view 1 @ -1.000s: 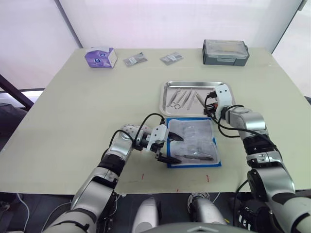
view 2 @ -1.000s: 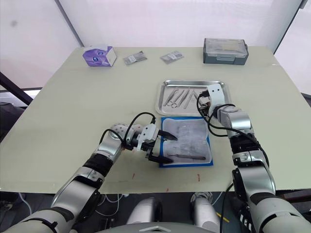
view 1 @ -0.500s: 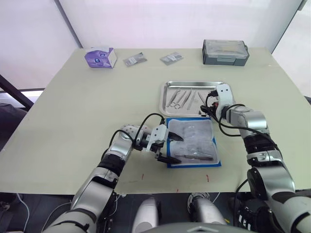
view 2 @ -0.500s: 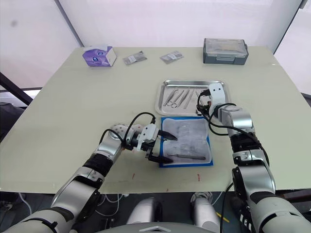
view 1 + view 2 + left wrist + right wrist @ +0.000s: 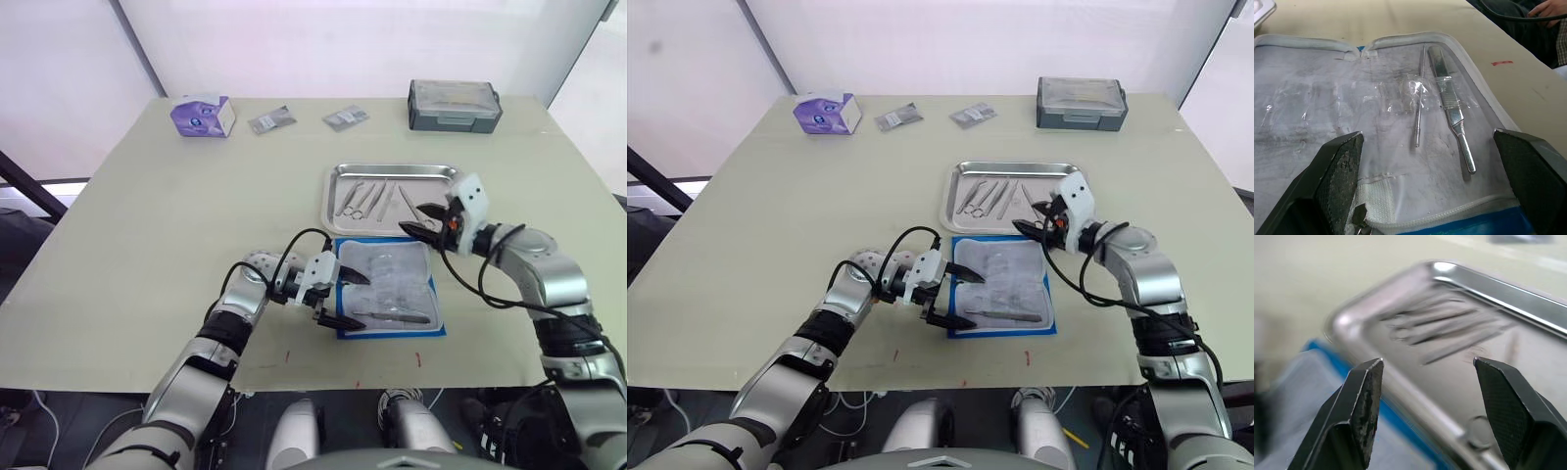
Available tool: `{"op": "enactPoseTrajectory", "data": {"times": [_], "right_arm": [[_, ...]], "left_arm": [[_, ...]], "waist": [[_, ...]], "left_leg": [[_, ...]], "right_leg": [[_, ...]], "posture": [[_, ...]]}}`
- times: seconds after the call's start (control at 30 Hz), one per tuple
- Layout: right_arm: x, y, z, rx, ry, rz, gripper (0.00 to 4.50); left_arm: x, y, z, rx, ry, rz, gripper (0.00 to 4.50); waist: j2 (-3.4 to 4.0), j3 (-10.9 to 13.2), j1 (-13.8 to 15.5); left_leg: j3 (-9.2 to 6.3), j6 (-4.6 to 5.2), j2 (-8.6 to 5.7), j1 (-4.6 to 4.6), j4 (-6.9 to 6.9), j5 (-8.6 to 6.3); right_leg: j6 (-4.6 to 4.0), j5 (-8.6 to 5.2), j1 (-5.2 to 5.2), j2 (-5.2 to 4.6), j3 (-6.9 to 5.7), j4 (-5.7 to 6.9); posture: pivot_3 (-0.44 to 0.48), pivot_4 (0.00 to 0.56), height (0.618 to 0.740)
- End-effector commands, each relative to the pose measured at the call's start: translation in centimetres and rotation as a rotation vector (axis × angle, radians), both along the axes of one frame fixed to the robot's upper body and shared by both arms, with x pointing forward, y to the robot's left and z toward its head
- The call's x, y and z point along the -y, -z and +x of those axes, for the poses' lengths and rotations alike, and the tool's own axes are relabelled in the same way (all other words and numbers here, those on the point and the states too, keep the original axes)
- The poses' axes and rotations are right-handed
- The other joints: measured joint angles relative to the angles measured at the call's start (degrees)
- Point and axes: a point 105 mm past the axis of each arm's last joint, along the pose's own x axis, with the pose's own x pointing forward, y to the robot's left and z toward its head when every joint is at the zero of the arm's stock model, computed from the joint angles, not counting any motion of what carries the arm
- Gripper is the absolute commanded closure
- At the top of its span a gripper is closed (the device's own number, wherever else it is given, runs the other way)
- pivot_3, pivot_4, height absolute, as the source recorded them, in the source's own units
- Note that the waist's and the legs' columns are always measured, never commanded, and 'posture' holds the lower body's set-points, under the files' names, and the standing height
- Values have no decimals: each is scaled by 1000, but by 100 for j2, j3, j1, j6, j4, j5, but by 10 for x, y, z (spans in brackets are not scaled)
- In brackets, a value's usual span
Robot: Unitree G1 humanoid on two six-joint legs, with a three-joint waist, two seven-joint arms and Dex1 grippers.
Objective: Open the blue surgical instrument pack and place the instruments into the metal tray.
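Blue surgical instrument pack (image 5: 390, 290) lies open between left tool (image 5: 342, 298) fingers.

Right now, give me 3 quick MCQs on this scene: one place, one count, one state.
1. Where does the metal tray lie?
A. just beyond the blue surgical instrument pack
B. beside the purple tissue box
C. at the near table edge

2. How many small grey sachets lie at the far side?
A. one
B. two
C. four

3. The right claw is:
A. shut on scissors
B. shut, empty
C. open, empty

Answers: 1 A, the tray's rim borders the pack's far edge. 2 B, two show between tissue box and grey box. 3 C, fingers stand apart with nothing between.
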Motion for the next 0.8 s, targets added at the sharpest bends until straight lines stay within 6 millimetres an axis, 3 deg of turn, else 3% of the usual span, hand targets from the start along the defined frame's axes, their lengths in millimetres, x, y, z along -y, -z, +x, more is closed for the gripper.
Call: {"op": "enactPoseTrajectory", "data": {"times": [0.03, 0.33, 0.8], "right_arm": [[-13, -10, -34, 58, -199, 18, 1418], [-5, 33, -71, 3, -311, -52, 1418], [14, 72, -78, -45, -292, -108, 1418]], "left_arm": [[-13, 48, -22, -169, -13, 148, 0], [-13, 49, -23, -170, -12, 149, 0], [-14, 49, -24, -172, -11, 151, 0]], "waist": [[-5, 2, 0], [-16, 9, 7], [-25, 10, 11]], "left_leg": [[-2, 0, 0, -1, 0, 0], [-4, 0, 0, 1, 0, 0], [-1, 0, 0, 4, 1, 0]], "right_leg": [[-5, -3, 0, 0, -1, 0], [8, -15, 1, 4, -1, -2], [8, -17, 2, 4, 2, -1]], "posture": [[0, 150, 731], [0, 150, 731], [0, 150, 731]]}}
